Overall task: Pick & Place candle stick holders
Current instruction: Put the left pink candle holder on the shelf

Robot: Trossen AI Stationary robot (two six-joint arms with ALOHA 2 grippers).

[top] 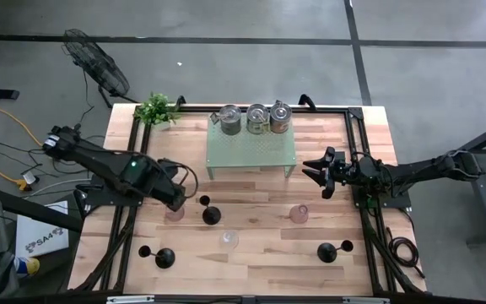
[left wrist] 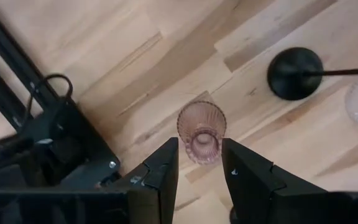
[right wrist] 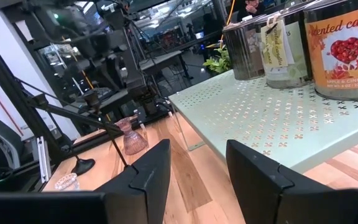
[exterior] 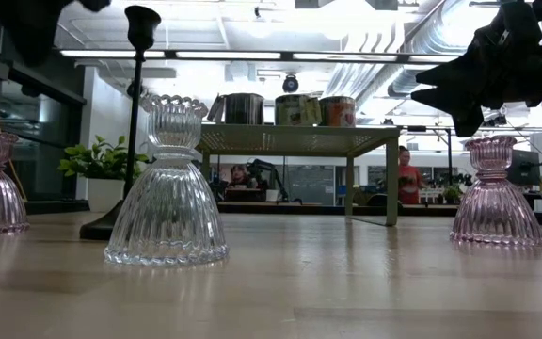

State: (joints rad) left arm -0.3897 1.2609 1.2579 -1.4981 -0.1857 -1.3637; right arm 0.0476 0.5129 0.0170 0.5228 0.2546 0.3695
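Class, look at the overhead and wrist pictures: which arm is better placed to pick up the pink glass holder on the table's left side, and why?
Left. Its gripper hangs directly over the pink glass holder, fingers open either side; the right gripper waits beside the green shelf.

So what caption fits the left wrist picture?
Open left gripper hovers over a pink glass holder, black candle stick holder nearby.

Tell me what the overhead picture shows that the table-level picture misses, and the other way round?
Only the overhead view shows all three black holders: one mid-table, two near the front edge, plus a fan on the floor and both arms whole. Only the table-level view shows the room behind, with a person. Both show the green shelf with three tins, the plant, the clear glass holder and two pink ones.
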